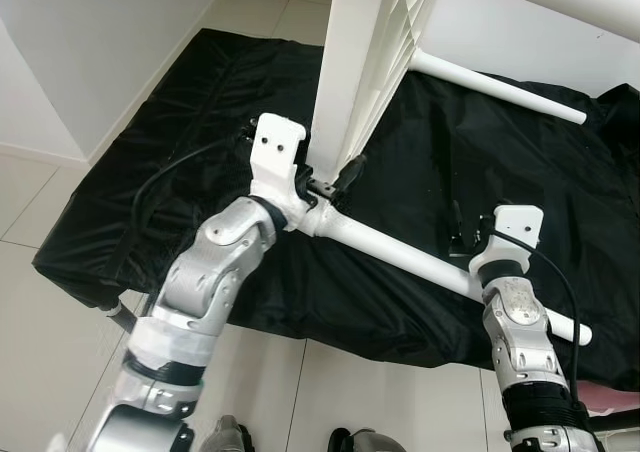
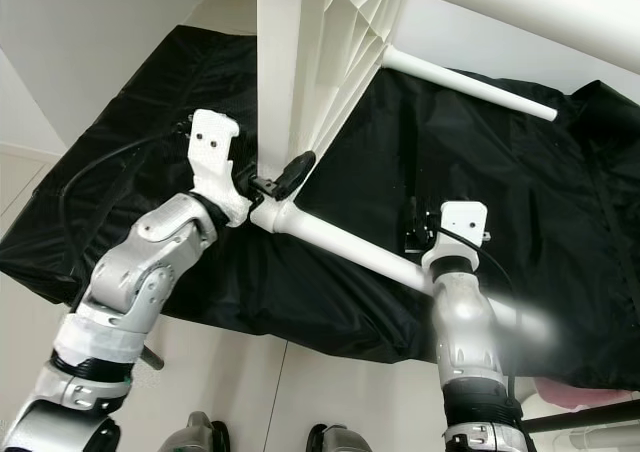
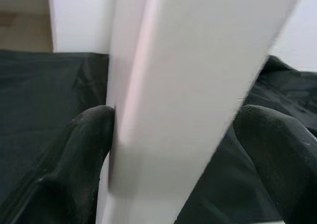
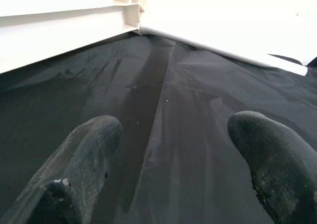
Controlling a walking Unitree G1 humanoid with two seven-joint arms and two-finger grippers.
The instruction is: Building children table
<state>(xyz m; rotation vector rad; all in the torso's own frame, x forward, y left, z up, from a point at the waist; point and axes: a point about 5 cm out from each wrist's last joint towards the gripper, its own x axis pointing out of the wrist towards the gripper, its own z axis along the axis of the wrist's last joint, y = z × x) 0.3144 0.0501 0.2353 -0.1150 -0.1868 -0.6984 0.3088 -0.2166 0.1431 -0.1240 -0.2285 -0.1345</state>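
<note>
White plastic is between your left gripper's (image 1: pixel 335 179) fingers (image 3: pixel 91 149): they stand on both sides of the table top's (image 1: pixel 355 62) lower edge, one finger touching it, where the near table leg (image 1: pixel 420 260) joins. The top stands upright on the black cloth (image 1: pixel 150 172). Your right gripper (image 4: pixel 173 149) is wide open and holds nothing; it hangs over the cloth, beside the near leg. Beyond it you see the second leg (image 1: pixel 495 87).

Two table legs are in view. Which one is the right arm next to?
The near leg, running from the tabletop edge at the left gripper to the right, past the right gripper. The far leg sticks out beyond the tabletop, away from both arms.
</note>
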